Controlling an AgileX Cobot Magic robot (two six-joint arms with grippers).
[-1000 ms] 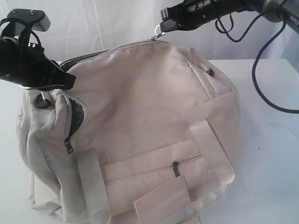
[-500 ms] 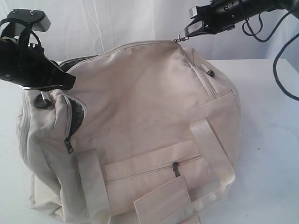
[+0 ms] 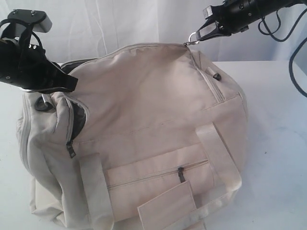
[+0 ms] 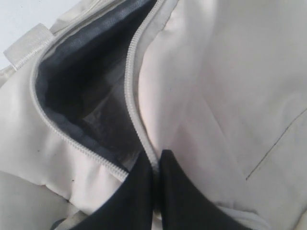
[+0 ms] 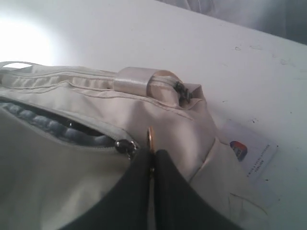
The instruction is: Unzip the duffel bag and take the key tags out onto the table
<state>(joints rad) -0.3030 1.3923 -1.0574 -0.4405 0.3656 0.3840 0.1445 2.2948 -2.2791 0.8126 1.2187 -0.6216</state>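
Observation:
The cream duffel bag [image 3: 144, 129] lies on the white table [image 3: 278, 143] and fills most of the exterior view. At its top right my right gripper [image 3: 197, 37] is shut on the metal zip pull [image 5: 150, 137] of the top zip, with the slider [image 5: 123, 145] beside the fingertips and grey lining [image 5: 53, 127] showing behind it. My left gripper [image 4: 156, 160] is shut on the bag's fabric edge by the zip teeth [image 4: 129, 91] at the left end, where the opening shows dark grey lining [image 4: 86, 91]. The key tags are hidden.
A front zip pocket [image 3: 158, 175] and webbing straps [image 3: 96, 191] face the camera. A white card with a red and blue logo [image 5: 249, 153] lies on the table beside the bag. Black cables [image 3: 297, 52] hang from the right arm at the far right.
My right gripper has pulled the zip pull to the right along the top of the bag, from above the middle to the right end. The left gripper has held still.

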